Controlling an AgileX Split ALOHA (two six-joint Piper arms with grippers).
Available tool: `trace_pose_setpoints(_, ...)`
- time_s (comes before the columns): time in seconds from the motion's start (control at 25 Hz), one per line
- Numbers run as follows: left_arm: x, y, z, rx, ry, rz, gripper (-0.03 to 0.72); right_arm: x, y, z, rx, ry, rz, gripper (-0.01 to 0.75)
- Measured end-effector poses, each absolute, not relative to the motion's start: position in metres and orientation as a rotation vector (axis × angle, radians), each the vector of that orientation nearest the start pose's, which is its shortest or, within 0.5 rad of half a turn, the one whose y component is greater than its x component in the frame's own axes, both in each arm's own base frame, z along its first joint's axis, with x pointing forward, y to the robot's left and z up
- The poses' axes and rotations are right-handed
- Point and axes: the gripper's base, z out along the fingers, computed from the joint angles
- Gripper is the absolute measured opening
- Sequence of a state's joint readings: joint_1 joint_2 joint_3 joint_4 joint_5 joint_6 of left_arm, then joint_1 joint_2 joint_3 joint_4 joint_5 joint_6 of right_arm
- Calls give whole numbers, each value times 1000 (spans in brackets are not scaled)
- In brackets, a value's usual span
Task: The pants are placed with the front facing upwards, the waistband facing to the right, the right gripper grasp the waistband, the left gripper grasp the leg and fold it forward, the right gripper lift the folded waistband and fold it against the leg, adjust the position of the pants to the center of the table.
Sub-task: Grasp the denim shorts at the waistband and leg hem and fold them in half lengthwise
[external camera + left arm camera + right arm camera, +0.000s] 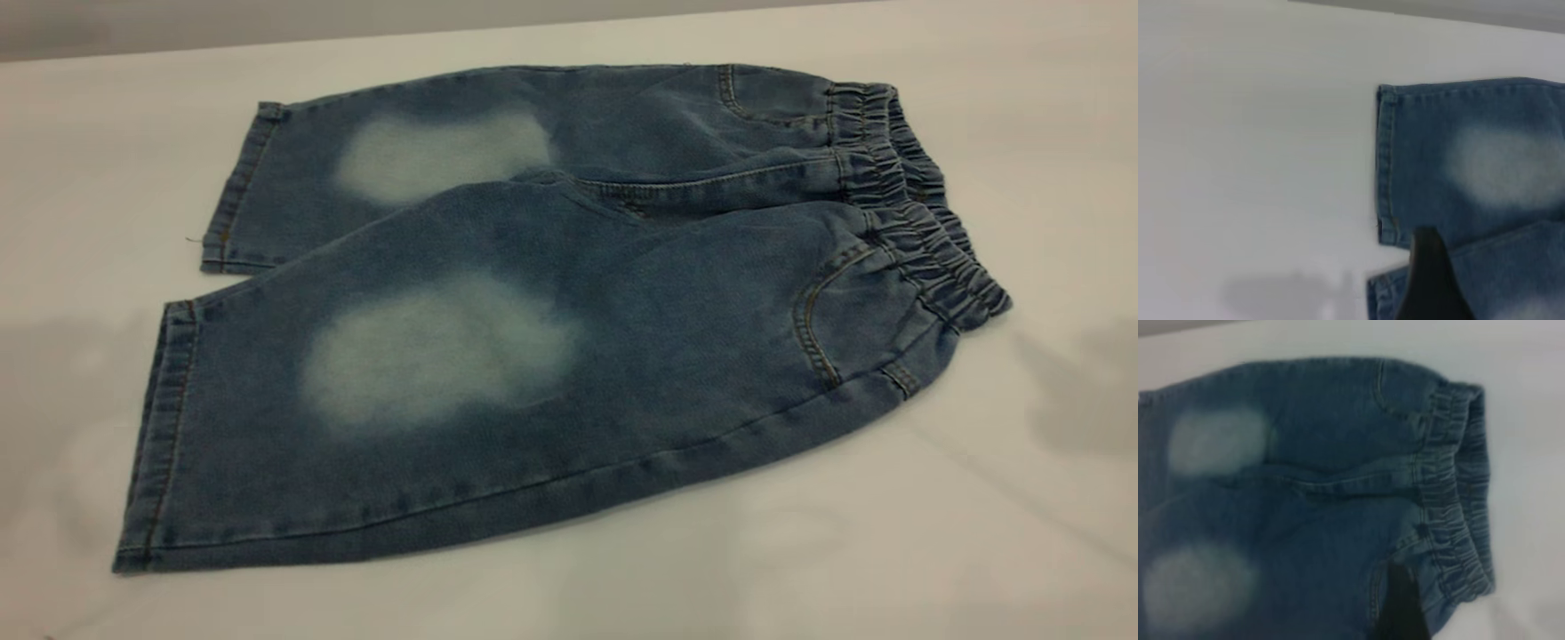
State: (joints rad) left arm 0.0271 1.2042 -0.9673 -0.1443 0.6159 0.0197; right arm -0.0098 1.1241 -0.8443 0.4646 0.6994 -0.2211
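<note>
The blue denim pants (551,311) lie flat on the white table (978,533), front up, with pale knee patches. The gathered waistband (916,204) points right and the two leg hems (169,427) point left. Neither gripper shows in the exterior view. In the left wrist view, a black part of my left gripper (1426,273) hangs above the gap between the two leg hems (1386,167). In the right wrist view, a black part of my right gripper (1401,607) hangs over the near pocket, beside the waistband (1451,487). Neither holds any cloth.
Bare tabletop surrounds the pants on every side. The table's far edge (356,40) runs along the back. Soft shadows fall on the table at the left (53,356) and right (1076,391) of the pants.
</note>
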Motion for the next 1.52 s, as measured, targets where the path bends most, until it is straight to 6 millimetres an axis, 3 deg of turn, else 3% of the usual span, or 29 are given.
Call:
trace_pose_setpoints(0.24,284,0,299,-67,2307,-117,415,253,23,266,82,2514,413,481)
trace_pose_setpoints(0.56,302,1,284,-71,2286,-116,415,286,24,209,95,2680,454,481)
trace_pose_setpoints(0.64,303,1,287,-72,2261,-109,415,295,22,204,119,2703,481,481)
trace_pose_setpoints(0.8,303,2,287,-21,2257,-83,415,308,15,215,177,2677,542,481)
trace_pose_setpoints(0.88,303,1,287,-19,2258,-82,415,311,8,218,209,2649,542,481)
trace_pose_setpoints(1.2,303,1,287,-23,2262,-87,415,309,-27,196,283,2723,579,481)
trace_pose_setpoints(1.52,302,1,286,-21,2282,-93,415,309,-18,154,245,2734,787,481)
